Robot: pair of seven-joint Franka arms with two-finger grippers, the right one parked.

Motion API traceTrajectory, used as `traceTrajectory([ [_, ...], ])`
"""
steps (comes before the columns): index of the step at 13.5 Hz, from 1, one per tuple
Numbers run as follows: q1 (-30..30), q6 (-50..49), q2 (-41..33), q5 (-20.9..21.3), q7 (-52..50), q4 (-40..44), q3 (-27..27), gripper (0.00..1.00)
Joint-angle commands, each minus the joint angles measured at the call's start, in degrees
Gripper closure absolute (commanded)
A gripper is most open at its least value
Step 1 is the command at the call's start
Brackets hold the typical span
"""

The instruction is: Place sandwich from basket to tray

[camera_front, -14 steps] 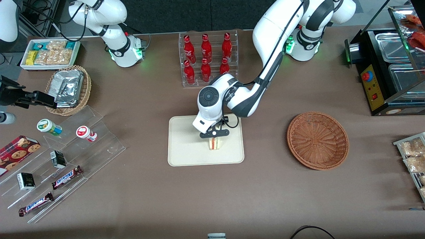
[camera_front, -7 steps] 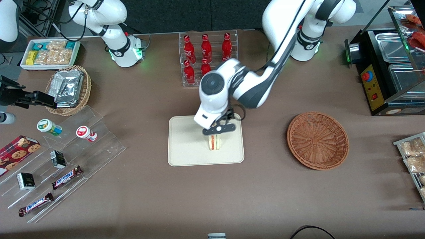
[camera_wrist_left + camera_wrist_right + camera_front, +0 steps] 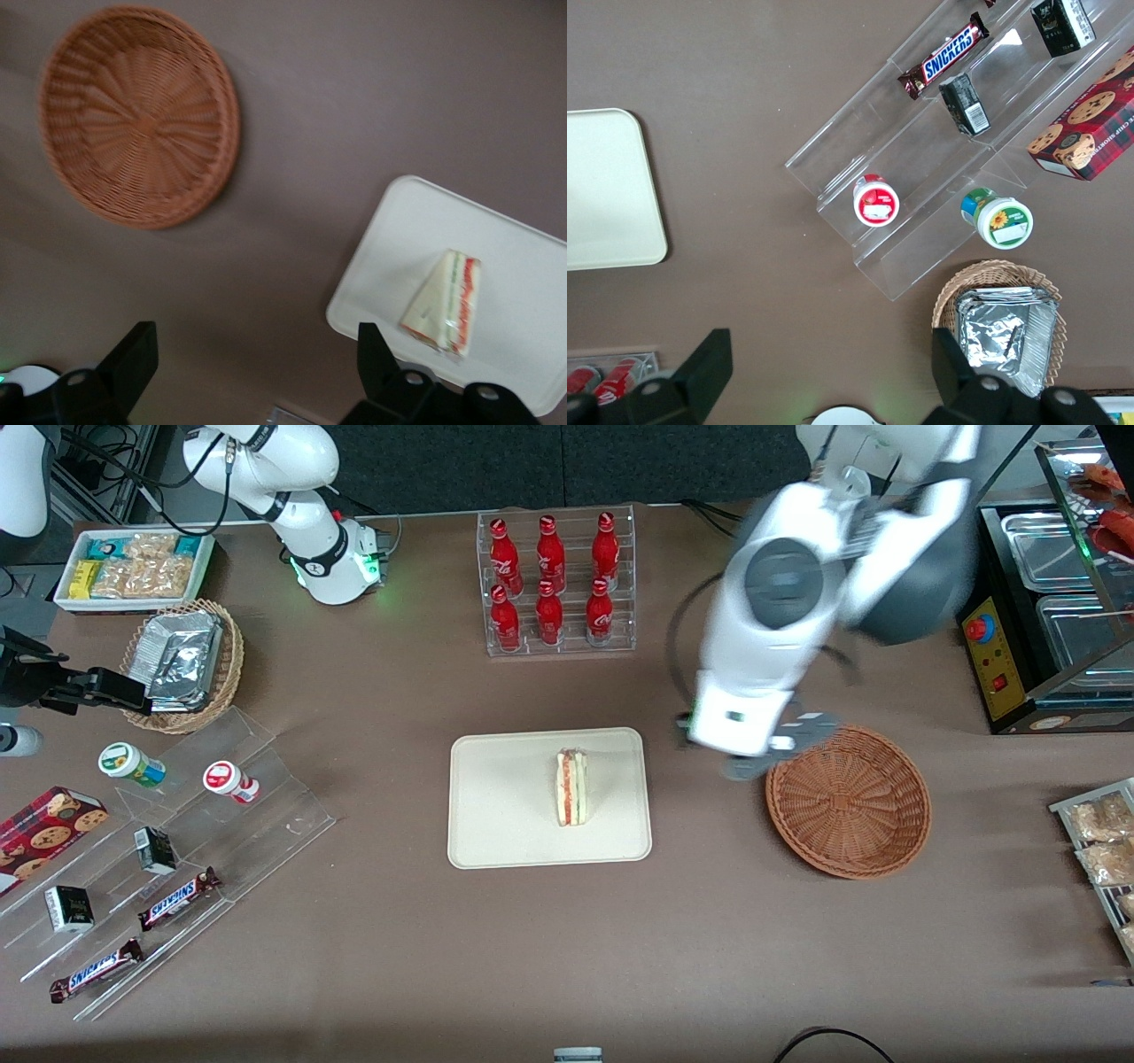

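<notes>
The sandwich [image 3: 571, 787] is seen lying on the tray [image 3: 505, 815], filling edge up. The basket [image 3: 848, 800] is set well apart on the surface [image 3: 399, 691], toward the working arm's end. The pincer [image 3: 769, 746] is held released, fingers spread, raised between tray and basket, grasping nothing.

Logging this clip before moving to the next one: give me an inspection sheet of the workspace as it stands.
Surface: brown table, flat.
Job's things: sandwich lies on the tray, free of any grip; basket holds nothing.
Clutter: red bottles in a clear rack; tan basket of foil packs; clear stepped stand with chocolate bars and small tubs; cookie box; bin of snack packets.
Grippers: claw open, raised above the table beside the basket's rim, holding nothing.
Cables: black loop at the table edge nearest the camera.
Surroundings: black display warmer toward the working arm's end.
</notes>
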Motion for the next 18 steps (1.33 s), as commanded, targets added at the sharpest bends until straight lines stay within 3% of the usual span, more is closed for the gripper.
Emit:
traceTrajectory([
  [1, 6.18, -5.49, -7.44, 0.24, 9.81, -4.36, -0.51, 0.01],
  [6, 17.08, -6.13, -20.44, -0.37, 29.51, -15.94, -0.6, 0.01],
  [10, 25.0, -8.31, -25.03, -0.38, 46.9, -19.3, -0.51, 0.01],
  [13, 27.47, -8.06, -27.32, -0.28, 49.15, -20.89, -0.78, 0.01],
  [18, 27.21, -8.32, -21.87, -0.55, 48.88, -15.26, -2.62, 0.01],
])
